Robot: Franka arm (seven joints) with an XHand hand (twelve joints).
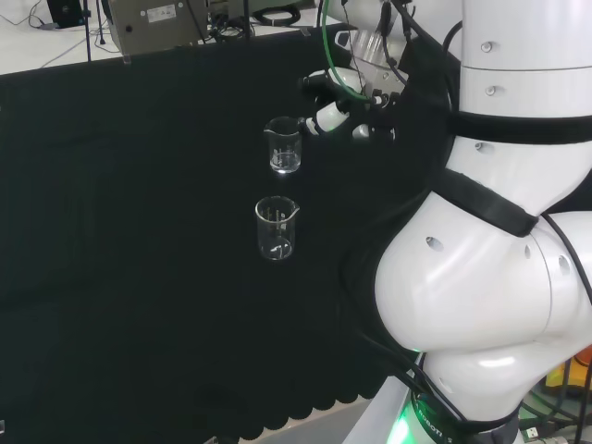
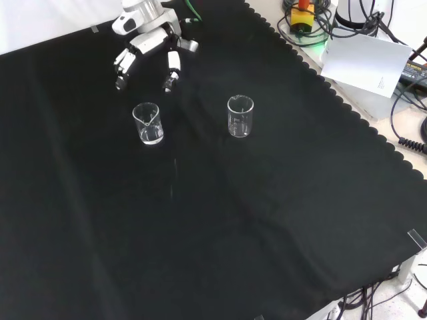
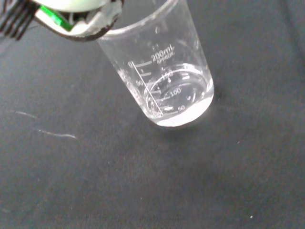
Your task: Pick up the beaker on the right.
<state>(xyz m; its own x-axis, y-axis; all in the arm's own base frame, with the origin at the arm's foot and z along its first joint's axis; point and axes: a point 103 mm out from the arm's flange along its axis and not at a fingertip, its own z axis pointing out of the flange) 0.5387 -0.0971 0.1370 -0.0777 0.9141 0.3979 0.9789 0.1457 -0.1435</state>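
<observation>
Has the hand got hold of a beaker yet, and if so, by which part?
Nothing is held. The hand hangs above the cloth with its fingers spread, apart from the nearer beaker. The other beaker stands untouched too.

This is looking like a robotics laboratory. A large white jointed robot arm [image 1: 490,277] is standing at a desk draped in black cloth with a scalloped hem [image 2: 267,220]. Two small clear glass graduated beakers [image 2: 148,123] [image 2: 240,116] are standing on the cloth, laboratory ware with printed volume scales. Beyond the desk's far edge in the head view, a grey metal equipment box [image 1: 157,23] is sitting among black cables. Off the desk's right edge in the front view, more coiled cables [image 2: 410,100], a yellow box with a red stop button [image 2: 301,15] and a white sheet of paper [image 2: 365,61] are lying on a pale surface.
</observation>
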